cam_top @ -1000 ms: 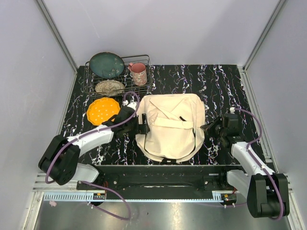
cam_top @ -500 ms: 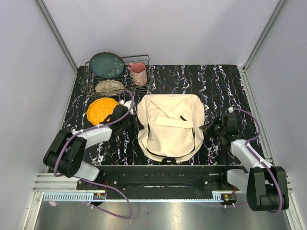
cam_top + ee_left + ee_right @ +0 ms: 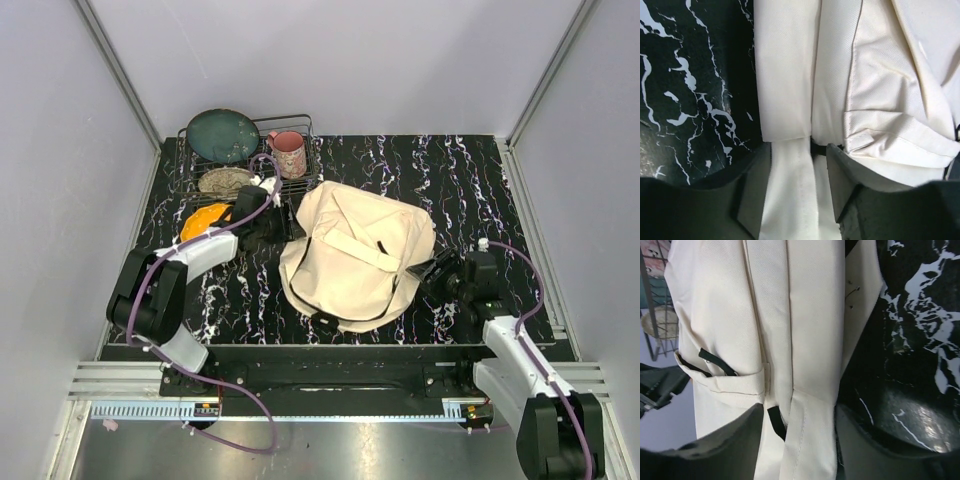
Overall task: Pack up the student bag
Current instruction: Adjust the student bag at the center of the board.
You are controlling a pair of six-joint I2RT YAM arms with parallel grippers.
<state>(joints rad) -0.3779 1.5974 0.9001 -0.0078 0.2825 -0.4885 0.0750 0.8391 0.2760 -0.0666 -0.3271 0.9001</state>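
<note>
The student bag (image 3: 355, 255), cream canvas with a flap and black buckles, lies skewed in the middle of the black marble table. My left gripper (image 3: 283, 224) is at its back-left edge. In the left wrist view the left gripper (image 3: 799, 150) is half open, with a cream strap (image 3: 790, 190) in the gap between its fingers. My right gripper (image 3: 425, 272) is at the bag's right side. In the right wrist view the right gripper (image 3: 799, 410) stands open, and another strap (image 3: 810, 440) of the bag (image 3: 740, 315) lies loose between its fingers.
A wire dish rack (image 3: 300, 125) at the back left holds a teal plate (image 3: 222, 135), a pink mug (image 3: 290, 152) and a woven bowl (image 3: 225, 180). An orange plate (image 3: 200, 220) lies just in front, partly under my left arm. Grey walls enclose the table.
My left gripper partly closed around the strap and swung back toward the rack. The bag has turned and slid. My right gripper opened and drew back toward the near edge.
</note>
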